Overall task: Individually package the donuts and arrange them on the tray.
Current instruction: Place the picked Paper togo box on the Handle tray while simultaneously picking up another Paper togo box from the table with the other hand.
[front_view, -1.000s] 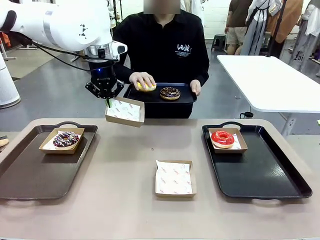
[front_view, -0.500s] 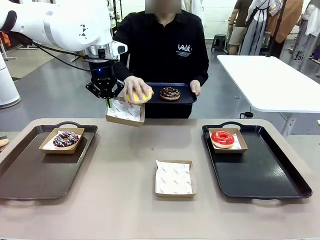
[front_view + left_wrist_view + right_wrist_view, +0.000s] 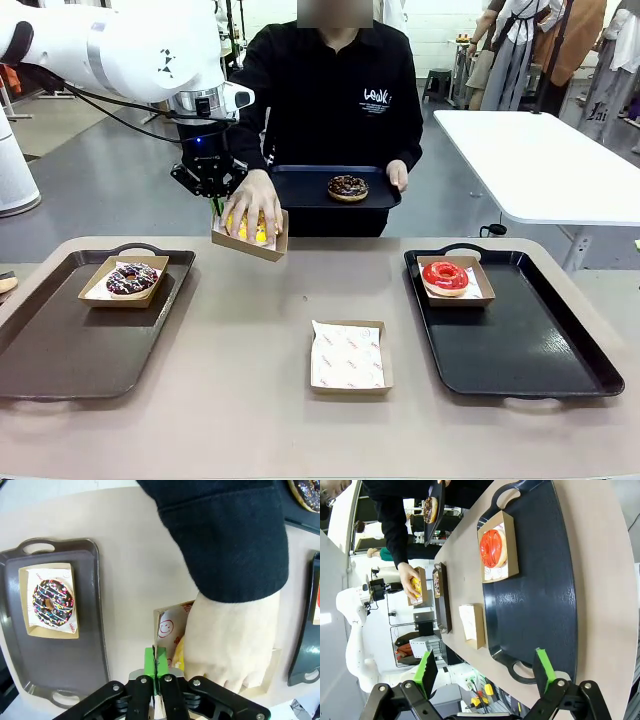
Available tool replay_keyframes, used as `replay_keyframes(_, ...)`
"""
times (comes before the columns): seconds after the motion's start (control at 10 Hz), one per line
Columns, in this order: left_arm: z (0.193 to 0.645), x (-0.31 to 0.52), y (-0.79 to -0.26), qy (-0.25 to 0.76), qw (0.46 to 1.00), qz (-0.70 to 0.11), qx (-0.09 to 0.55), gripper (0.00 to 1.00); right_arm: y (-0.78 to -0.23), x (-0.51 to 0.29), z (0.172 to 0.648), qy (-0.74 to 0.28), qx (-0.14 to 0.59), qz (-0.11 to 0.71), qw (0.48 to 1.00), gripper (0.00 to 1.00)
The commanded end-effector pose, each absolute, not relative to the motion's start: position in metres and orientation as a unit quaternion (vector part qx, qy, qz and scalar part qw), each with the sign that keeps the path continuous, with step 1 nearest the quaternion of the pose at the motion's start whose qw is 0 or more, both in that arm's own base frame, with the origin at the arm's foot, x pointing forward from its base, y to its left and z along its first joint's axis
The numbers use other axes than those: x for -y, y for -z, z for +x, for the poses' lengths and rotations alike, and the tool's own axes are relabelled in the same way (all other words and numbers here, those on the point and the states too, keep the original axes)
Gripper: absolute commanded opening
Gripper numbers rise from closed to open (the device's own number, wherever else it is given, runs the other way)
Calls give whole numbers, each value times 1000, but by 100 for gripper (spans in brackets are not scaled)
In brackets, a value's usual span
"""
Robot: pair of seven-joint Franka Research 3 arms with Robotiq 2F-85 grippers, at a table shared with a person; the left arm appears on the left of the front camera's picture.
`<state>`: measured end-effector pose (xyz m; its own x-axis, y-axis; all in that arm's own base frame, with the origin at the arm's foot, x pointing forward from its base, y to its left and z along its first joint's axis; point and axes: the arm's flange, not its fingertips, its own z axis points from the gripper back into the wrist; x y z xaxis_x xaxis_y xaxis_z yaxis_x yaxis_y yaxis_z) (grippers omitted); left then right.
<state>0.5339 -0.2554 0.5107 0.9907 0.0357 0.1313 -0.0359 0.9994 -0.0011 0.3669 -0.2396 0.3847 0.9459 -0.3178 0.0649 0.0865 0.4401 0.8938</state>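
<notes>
The right tool has its fingers wide apart with nothing between them, nearer the robot than the empty box and to its right. How high it hangs above the table is hard to judge. Left of the empty box and slightly farther, the sprinkled donut sits boxed on the brown tray. Right of the empty box, the red donut sits boxed on the black tray. Beyond the empty box and to its left, the left tool is clamped on the rim of 1 raised box, into which the person's hand presses the yellow donut. Farther still, the person holds a small tray carrying the dark chocolate donut.
</notes>
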Motion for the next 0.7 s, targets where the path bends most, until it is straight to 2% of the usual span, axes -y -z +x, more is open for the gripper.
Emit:
replay_keyframes(0.0, 534, 255, -511, -20, 998, 1, 66, 0, -385, 240, 366, 122, 110, 514, 842, 100)
replay_keyframes(0.6, 534, 255, -511, -20, 998, 1, 66, 0, -385, 240, 366, 122, 110, 514, 842, 100)
